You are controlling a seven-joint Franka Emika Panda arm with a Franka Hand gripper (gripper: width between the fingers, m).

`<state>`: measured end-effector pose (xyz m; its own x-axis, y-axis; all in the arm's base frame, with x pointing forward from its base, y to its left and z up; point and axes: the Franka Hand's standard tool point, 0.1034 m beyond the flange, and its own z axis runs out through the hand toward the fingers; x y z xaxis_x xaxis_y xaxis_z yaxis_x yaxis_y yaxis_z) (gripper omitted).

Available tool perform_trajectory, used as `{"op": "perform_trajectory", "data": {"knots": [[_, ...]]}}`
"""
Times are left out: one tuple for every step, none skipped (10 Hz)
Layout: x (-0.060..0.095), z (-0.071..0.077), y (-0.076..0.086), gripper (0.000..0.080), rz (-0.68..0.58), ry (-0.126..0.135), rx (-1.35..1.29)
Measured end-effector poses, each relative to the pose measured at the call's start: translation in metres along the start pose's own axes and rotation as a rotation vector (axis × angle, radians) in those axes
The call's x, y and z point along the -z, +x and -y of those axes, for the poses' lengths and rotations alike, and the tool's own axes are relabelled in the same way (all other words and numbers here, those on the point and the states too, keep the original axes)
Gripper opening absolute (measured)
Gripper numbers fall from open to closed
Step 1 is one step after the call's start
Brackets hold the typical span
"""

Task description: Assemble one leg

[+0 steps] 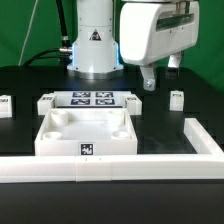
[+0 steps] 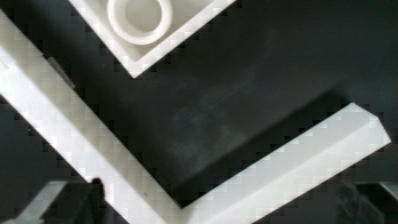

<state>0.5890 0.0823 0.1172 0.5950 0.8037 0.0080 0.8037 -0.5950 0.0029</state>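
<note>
The black table [image 1: 22,140] is the biggest thing, and all the parts sit on it. At the back stands the white robot arm [image 1: 92,40]. A long white fence [image 1: 110,170] runs along the front of the table and turns up the exterior view's right side. The wrist view shows this fence [image 2: 71,120] as a bent corner on the dark table [image 2: 231,110].

Next is the big white square tray [image 1: 60,147]. It lies flat in the middle, just behind the fence, with 1 black-and-white marker on its front wall. The wrist view shows 1 corner of the tray [image 2: 134,55] with a round socket [image 2: 139,33] in it.

Behind the tray lies the marker board [image 1: 88,100], flat, with 4 markers on it.

The gripper [image 1: 160,76] hangs in the air on the exterior view's right, above the table. Its 2 fingers are apart and nothing is between them. In the wrist view the fingertips [image 2: 54,205] are dark and blurry, 1 at each side.

The leg [image 1: 178,98] is small. It stands upright on the table, at the exterior view's right of the marker board and apart from the tray. The gripper is in front of it and does not touch it. The leg does not show in the wrist view.

3 more small white pieces stand on the table: 1 at the exterior view's left edge [image 1: 5,104] and 1 beside each end of the marker board [image 1: 45,100] [image 1: 130,101].
</note>
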Motion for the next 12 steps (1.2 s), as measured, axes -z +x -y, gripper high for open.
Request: {"op": "perform_trajectory", "data": {"knots": [[0.0,0.0,0.0,0.065,0.0,0.0,0.0],[0.0,0.0,0.0,0.065,0.0,0.0,0.0],[-0.001,0.0,-0.002,0.065,0.001,0.0,0.011],[-0.004,0.004,-0.011,0.065,0.006,0.005,0.07],[-0.008,0.008,-0.028,0.065,0.023,0.011,0.186],[-0.011,0.007,-0.04,0.065,0.035,0.025,0.266],[-0.014,0.001,-0.053,0.065,0.046,0.036,0.357],[-0.017,-0.003,-0.065,0.065,0.062,0.053,0.438],[-0.018,-0.003,-0.064,0.065,0.061,0.051,0.402],[-0.018,-0.003,-0.064,0.065,0.061,0.051,0.403],[-0.018,-0.003,-0.065,0.065,0.062,0.052,0.402],[-0.019,-0.003,-0.066,0.065,0.062,0.053,0.414]]}}
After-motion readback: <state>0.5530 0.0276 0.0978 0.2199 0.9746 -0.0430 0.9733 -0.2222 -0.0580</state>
